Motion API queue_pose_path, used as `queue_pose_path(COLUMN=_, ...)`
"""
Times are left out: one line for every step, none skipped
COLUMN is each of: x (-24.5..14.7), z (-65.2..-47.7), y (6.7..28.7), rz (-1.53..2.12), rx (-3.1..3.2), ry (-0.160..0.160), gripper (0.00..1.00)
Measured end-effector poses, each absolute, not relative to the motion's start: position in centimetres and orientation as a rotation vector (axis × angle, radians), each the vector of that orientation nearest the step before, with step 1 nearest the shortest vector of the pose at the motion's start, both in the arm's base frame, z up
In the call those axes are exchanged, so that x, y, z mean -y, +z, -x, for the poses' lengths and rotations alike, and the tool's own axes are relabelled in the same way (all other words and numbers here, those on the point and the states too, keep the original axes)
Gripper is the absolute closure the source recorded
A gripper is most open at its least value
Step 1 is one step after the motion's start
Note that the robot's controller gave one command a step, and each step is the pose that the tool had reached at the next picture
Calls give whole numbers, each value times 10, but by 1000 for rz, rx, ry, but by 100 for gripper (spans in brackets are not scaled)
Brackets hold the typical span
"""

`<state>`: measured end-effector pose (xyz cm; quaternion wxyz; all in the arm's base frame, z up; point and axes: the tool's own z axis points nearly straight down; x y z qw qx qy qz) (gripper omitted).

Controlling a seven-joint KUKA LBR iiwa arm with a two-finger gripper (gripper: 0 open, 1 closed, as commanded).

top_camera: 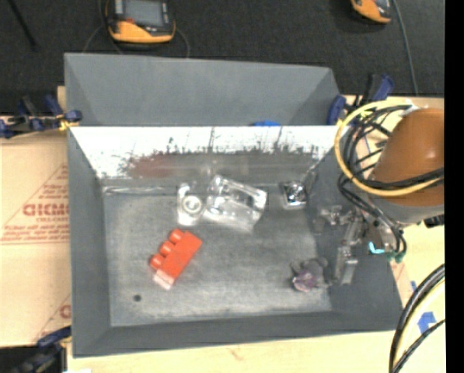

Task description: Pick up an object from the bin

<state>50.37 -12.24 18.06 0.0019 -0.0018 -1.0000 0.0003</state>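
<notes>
1. Camera view, the pincer: the pincer [339, 264] hangs low at the right end of the bin [88, 231], close to the right wall. The arm comes in from the view's right under its orange cover [414, 150] and looped cables [356, 142]. Whether it stands wide or narrow I cannot tell, as its tip is dark against the grey floor. Nothing can be seen held in it.

2. Camera view, the nearest thing: a small dark purplish thing [308, 277] lies on the bin floor in the near right corner. It is just beside the pincer, on its view-left side and slightly nearer the front wall. I cannot tell whether the two touch.

3. Camera view, the relation that matters: I judge this purplish thing the likeliest pick. If so, the pincer is offset to the view's right of it rather than over it, so the coming move calls for a short shift to the view's left.

4. Camera view, its lie: it looks like a compact lump, slightly longer across the view than front to back. It is too small to tell a clear long axis or which way it points.

5. Camera view, the rest, all well apart from the pincer:
   - A small shiny metal piece [294, 194] lies near the back wall.
   - A clear plastic piece [233, 202] lies further left, with a small round clear cap [190, 203] beside it.
   - A red block [176, 256] lies at the left, its long axis running diagonally from near left to far right.
</notes>
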Motion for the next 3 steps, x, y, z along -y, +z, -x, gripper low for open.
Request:
queue_pose_path(x=142, z=-501, y=71, rz=-943, rx=3002, ry=1, gripper=0)
queue_pose_path(x=112, z=-499, y=101, rz=-1441, rx=2798, ry=3, gripper=0)
queue_pose_path(x=105, z=-519, y=100, rz=-1996, rx=2431, ry=3, gripper=0)
